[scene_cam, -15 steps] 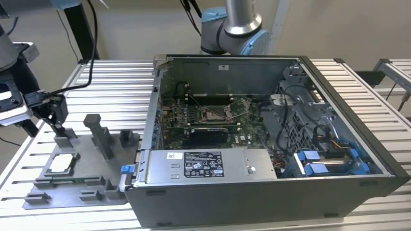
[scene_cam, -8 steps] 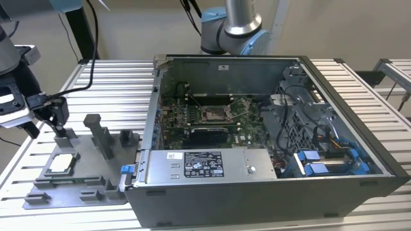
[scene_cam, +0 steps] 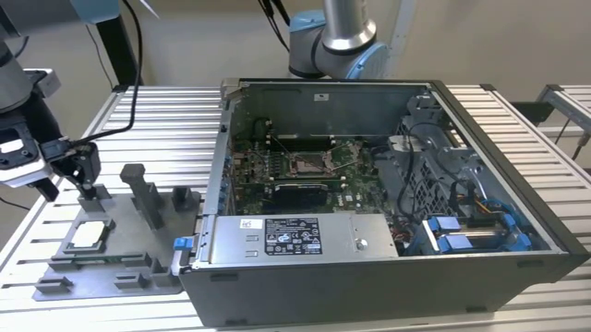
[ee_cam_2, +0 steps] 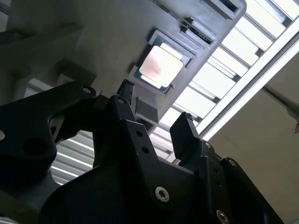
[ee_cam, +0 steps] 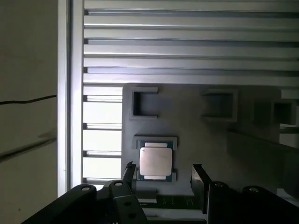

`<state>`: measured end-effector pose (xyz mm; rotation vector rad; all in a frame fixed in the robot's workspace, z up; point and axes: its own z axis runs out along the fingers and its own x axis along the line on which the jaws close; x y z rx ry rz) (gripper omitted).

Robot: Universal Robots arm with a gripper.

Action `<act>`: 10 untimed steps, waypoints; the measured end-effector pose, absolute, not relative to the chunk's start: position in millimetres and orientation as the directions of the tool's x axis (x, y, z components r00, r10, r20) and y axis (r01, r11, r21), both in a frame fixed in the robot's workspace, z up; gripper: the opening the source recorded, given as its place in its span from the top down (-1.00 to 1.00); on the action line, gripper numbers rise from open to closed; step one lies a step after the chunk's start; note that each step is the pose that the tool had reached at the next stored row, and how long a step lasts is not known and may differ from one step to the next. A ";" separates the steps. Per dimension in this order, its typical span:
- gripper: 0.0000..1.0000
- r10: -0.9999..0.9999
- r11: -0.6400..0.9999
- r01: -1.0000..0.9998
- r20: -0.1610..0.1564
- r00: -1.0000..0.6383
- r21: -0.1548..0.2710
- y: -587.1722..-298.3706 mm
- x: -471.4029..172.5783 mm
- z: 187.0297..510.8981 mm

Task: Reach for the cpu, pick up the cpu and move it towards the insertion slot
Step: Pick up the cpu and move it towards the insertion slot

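- cpu point(ee_cam: 155, 162) lies flat in a grey tray point(ee_cam: 196, 130) recess on the bench point(scene_cam: 157, 131); the pincer point(ee_cam: 163, 169) is spread over it, empty.
- Risk: an off-centre close tilts or flicks the thin chip (recess walls crowd it).
- insertion slot point(scene_cam: 309, 164) is well apart, inside the case point(scene_cam: 369, 277); the case wall could snag.

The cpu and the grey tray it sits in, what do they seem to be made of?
The cpu: its top looks like metal, a pale silvery sheen catching the light, over what seems a thin greenish board rim. The tray: probably plastic, matte uniform grey with no glare and moulded recesses.
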<state>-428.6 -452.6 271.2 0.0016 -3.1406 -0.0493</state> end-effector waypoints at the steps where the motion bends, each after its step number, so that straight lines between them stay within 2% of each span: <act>1: -1.00 -0.001 1.000 -0.001 0.001 -1.000 0.031 -452.6 -428.6 270.6; 10: -1.00 -0.001 1.000 -0.001 0.001 -1.000 0.031 -452.6 -428.6 265.2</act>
